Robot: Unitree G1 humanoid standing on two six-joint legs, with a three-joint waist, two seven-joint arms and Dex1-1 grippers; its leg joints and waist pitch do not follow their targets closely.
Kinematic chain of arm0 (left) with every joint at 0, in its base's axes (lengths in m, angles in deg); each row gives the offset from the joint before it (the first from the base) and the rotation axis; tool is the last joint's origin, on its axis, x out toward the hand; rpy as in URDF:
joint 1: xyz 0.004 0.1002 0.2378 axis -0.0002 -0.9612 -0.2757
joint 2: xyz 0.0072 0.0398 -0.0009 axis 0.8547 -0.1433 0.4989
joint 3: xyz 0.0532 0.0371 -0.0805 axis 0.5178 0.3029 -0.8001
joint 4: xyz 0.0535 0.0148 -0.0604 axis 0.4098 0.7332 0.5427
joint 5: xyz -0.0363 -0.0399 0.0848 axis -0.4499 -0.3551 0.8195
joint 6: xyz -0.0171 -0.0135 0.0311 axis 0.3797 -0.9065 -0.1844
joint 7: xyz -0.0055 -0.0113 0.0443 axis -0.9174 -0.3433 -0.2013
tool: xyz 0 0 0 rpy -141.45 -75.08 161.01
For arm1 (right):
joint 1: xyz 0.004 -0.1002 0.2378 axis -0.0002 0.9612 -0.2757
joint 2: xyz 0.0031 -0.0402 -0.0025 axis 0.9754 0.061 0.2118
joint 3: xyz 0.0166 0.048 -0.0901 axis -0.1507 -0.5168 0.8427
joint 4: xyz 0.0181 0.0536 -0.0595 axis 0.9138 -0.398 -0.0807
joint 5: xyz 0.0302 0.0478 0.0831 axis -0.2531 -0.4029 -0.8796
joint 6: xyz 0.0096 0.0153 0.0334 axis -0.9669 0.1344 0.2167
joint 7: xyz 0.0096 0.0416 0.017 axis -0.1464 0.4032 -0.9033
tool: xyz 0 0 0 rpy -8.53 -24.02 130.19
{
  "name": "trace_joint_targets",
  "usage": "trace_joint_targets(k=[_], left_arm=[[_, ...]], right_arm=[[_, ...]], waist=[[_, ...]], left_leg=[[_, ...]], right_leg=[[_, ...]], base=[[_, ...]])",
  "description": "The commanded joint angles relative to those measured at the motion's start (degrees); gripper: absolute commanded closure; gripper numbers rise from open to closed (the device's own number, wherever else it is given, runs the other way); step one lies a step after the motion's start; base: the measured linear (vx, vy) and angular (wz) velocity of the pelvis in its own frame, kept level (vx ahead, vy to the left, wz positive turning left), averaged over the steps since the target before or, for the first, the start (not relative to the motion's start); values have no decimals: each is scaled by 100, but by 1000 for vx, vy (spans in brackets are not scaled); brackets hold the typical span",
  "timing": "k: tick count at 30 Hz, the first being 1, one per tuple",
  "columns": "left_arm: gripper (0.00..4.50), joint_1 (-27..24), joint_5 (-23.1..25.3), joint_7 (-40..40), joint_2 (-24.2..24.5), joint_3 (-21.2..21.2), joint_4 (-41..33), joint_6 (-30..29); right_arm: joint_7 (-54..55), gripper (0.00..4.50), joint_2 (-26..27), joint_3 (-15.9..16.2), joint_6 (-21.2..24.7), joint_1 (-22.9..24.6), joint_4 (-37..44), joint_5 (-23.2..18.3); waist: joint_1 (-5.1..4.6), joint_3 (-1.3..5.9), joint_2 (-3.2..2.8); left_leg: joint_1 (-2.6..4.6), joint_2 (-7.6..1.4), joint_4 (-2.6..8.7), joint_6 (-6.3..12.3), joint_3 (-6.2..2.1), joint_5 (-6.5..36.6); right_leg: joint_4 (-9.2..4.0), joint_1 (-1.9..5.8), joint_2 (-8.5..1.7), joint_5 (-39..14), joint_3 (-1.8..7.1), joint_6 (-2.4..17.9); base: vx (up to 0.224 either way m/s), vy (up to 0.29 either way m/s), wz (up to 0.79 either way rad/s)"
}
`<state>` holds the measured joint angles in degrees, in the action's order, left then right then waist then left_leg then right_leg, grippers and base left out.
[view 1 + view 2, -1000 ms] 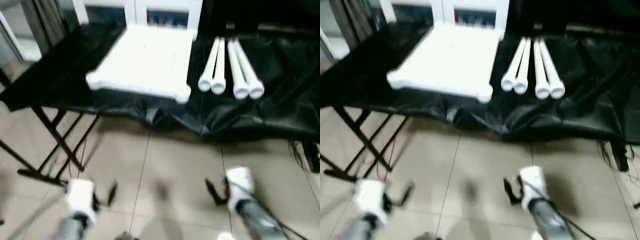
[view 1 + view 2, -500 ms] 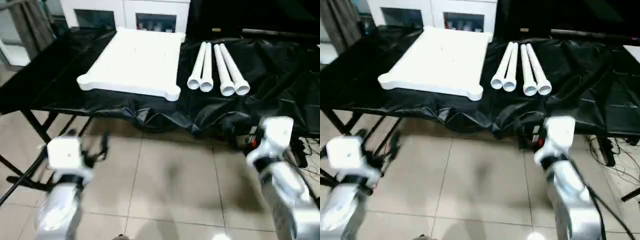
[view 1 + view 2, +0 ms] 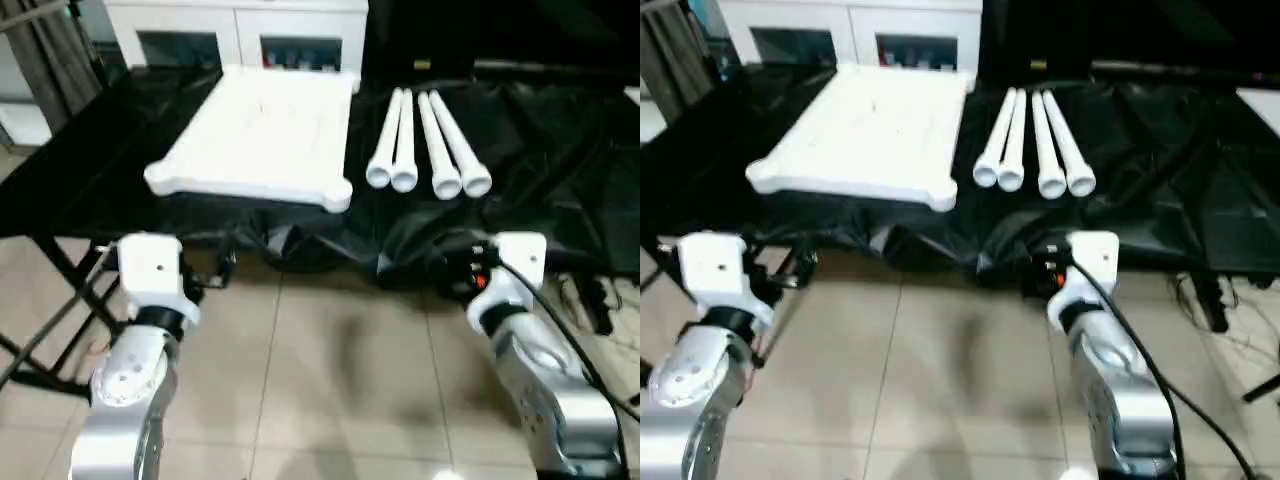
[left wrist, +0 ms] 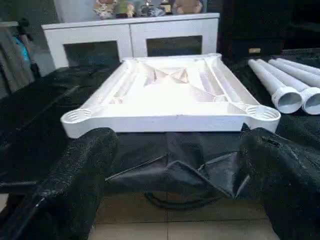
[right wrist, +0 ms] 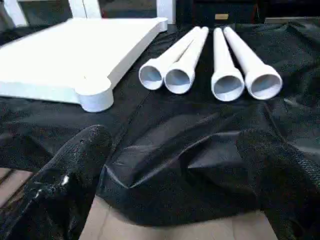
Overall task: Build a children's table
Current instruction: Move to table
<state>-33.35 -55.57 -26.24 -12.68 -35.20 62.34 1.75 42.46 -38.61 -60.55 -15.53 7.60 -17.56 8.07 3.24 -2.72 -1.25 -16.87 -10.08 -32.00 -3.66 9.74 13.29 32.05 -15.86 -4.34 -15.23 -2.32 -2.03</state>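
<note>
The children's table lies in parts on the black-draped work table. Its square white top (image 3: 260, 135) rests upside down, ribbed underside up, with round corner sockets (image 4: 262, 113). To its right, the white tubular legs (image 3: 425, 145) lie side by side, their open ends toward me. My left gripper (image 4: 175, 200) is open and empty, just short of the table's front edge and facing the top. My right gripper (image 5: 175, 200) is also open and empty, low before the front edge, facing the leg ends (image 5: 227, 82).
The work table's black cover (image 3: 560, 190) hangs in folds over the front edge. Its folding metal frame (image 3: 60, 300) stands at the left. A white cabinet (image 3: 240, 25) stands behind. Cables (image 3: 600, 300) lie on the tiled floor at right.
Both arms have risen from a little below table-top height and come forward to the work table's front edge. The head camera has also shifted. The table parts lie as before.
</note>
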Motion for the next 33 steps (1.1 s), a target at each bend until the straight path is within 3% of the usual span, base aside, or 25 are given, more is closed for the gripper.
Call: trace_joint_targets(k=[1, 2, 3, 4, 6, 7, 8, 10, 11, 12, 13, 14, 17, 19, 21, 22, 23, 24, 25, 26, 28, 29, 31, 32, 33], left_arm=[[3, -40, 29, 0, 30, 21, 21, -108], [3, -40, -1, -12, 35, 12, -15, -140], [3, -26, -29, -25, 46, -14, -50, -170], [3, -16, -30, -6, 42, -47, -51, -184], [3, -6, -20, 24, 42, -84, -42, -196], [3, -4, -20, 44, 33, -110, -35, -169], [3, -6, -25, 63, 21, -128, -30, -156], [3, -8, -13, 81, 32, -141, -14, -132], [3, 15, -9, 99, 42, -157, 16, -110], [3, 20, -4, 108, 41, -157, 18, -107], [3, 39, -10, 127, 36, -176, 22, -100], [3, 85, -32, 143, 48, -218, 45, -97], [3, 120, -4, 128, 100, -218, 76, -150], [3, 142, 24, 102, 138, -224, 117, -172], [3, 179, 5, 88, 153, -238, 151, -184], [3, 198, 18, 63, 187, -223, 170, -181], [3, 209, 23, 45, 203, -215, 186, -176], [3, 236, 15, 13, 218, -201, 227, -180], [3, 252, 26, 6, 230, -184, 253, -168], [3, 293, 52, -4, 256, -143, 315, -143], [3, 366, 17, -67, 282, -68, 377, -127], [3, 400, -14, -134, 291, -9, 384, -132], [3, 423, -39, -214, 300, 63, 378, -139], [3, 435, -46, -370, 349, 234, 375, -151], [3, 437, -41, -394, 359, 261, 380, -149]], right_arm=[[-77, 0, -82, 179, -134, 4, -64, 206], [-159, 0, -96, 244, -125, 17, -19, 186], [-221, 0, -91, 322, -140, 34, -1, 166], [-241, 0, -97, 382, -179, 37, -22, 183], [-260, 0, -105, 450, -238, 30, -54, 215], [-319, 0, -110, 496, -283, 10, -75, 212], [-360, 0, -105, 519, -302, -14, -83, 199], [-391, 0, -71, 530, -354, -54, -106, 181], [-435, 0, 44, 446, -249, -160, -163, 6], [-446, 0, 68, 418, -214, -186, -177, -39], [-469, 0, 88, 396, -115, -205, -181, -110], [-470, 0, 105, 400, 39, -227, -156, -162], [-279, 0, 51, 464, 37, -205, -123, 86], [-220, 0, 113, 406, 53, -208, -162, 55], [-166, 0, 148, 339, 17, -233, -212, 36], [-118, 0, 146, 317, 1, -250, -246, 66], [-102, 0, 142, 302, -1, -260, -265, 76], [-99, 0, 131, 269, 16, -280, -298, 69], [-88, 0, 131, 249, 25, -287, -308, 76], [-65, 0, 131, 201, 48, -307, -332, 87], [-79, 0, 125, 156, 76, -319, -333, 58], [-68, 0, 120, 144, 78, -316, -308, 58], [-63, 0, 116, 131, 95, -310, -265, 49], [-55, 0, 92, 117, 109, -303, -203, 63], [-50, 0, 87, 117, 109, -302, -197, 66]], waist=[[-3, 276, -65], [4, 369, -23], [119, 330, 97], [184, 426, 12], [70, 401, -121], [-174, 503, -195], [-447, 551, -154], [-387, 372, -137], [-334, 284, 102], [-280, 218, 195], [-169, 188, 536], [95, 224, 531], [118, 160, 502], [141, 74, 290], [178, 121, -26], [111, 143, -148], [-141, 307, -279], [-169, 426, -155], [-127, 424, -225], [-109, 353, -124], [-57, 197, -36], [-26, 135, 47], [-25, 129, 344], [201, 126, 510], [343, 193, 564]], left_leg=[[122, -112, 477, 427, -61, 2039], [41, -16, 382, 773, -51, 1113], [-894, 395, -77, 1759, -91, 313], [-765, 326, -137, 1899, -118, 33], [-603, 309, -102, 2357, -330, -787], [410, 190, -106, 3204, -965, -1513], [1097, -344, -88, 4399, -1901, -2792], [691, -279, 55, 4021, -2154, -3229], [497, -265, 194, 2659, -1620, -1754], [322, -15, 306, 2280, -1397, -959], [208, 496, 164, 1891, -986, 246], [-197, 970, -890, 1509, -560, 880], [-500, 709, -1079, 697, -648, 61], [-608, 401, -832, 513, -720, -431], [-370, 46, -118, 557, -661, -202], [-309, -149, 207, 574, -848, 164], [381, -521, 387, 970, -1456, 1690], [545, -614, 324, 1345, -1564, 1899], [569, -670, 243, 1112, -1375, 1960], [448, -632, 364, -7, -878, 1847], [253, -672, 724, -406, -396, 2570], [357, -711, 855, -364, -93, 3166], [639, -437, 639, -131, 377, 3510], [551, 340, -522, 234, 470, 2841], [309, 433, -726, 398, 284, 2225]], right_leg=[[-439, 108, -80, -1608, 89, 922], [-323, 270, -25, -369, 93, 1009], [-583, 886, -334, -184, -38, 255], [-659, 854, -590, -323, -61, 166], [-584, 798, -179, -53, -468, 24], [48, 115, 375, -141, -710, -148], [812, -752, 340, -1626, -490, -405], [1103, -920, 66, -1280, -55, -402], [1044, -916, -64, -152, 217, -83], [754, -752, -62, 310, 269, 92], [15, -326, -130, 12, 693, -182], [-386, 255, -661, -1673, 1359, -238], [-323, 428, -562, -1118, 1220, 381], [-549, 406, -607, -1509, 948, 1354], [-619, 418, -254, -2323, 353, 1352], [-337, 434, 69, -1981, 105, 1083], [748, -299, 385, -1411, -167, 567], [927, -435, 310, -1219, -137, 325], [1003, -591, 216, -1005, -77, 122], [1065, -731, 172, -310, -209, -140], [1006, -715, 94, 209, -296, 138], [823, -764, -42, 409, -311, 426], [284, -774, -193, -374, -88, 971], [-588, -450, -530, -3277, 852, 1281], [-622, -39, -781, -3892, 1293, 1636]], base=[[130, 18, 1], [133, 16, 5], [161, 18, 35], [161, 18, 35], [212, 14, 74], [249, 4, 78], [303, -108, 57], [202, -196, 25], [69, -163, 12], [-2, -146, 9], [-2, -146, 9], [88, -135, 24], [173, -73, 13], [151, 1, 4], [162, 84, 2], [170, 115, 2], [216, 161, -5], [216, 126, -4], [216, 126, -4], [182, 102, -25], [155, 80, -53], [149, -7, -55], [194, -75, -56], [280, -115, -50], [295, -85, -53]])
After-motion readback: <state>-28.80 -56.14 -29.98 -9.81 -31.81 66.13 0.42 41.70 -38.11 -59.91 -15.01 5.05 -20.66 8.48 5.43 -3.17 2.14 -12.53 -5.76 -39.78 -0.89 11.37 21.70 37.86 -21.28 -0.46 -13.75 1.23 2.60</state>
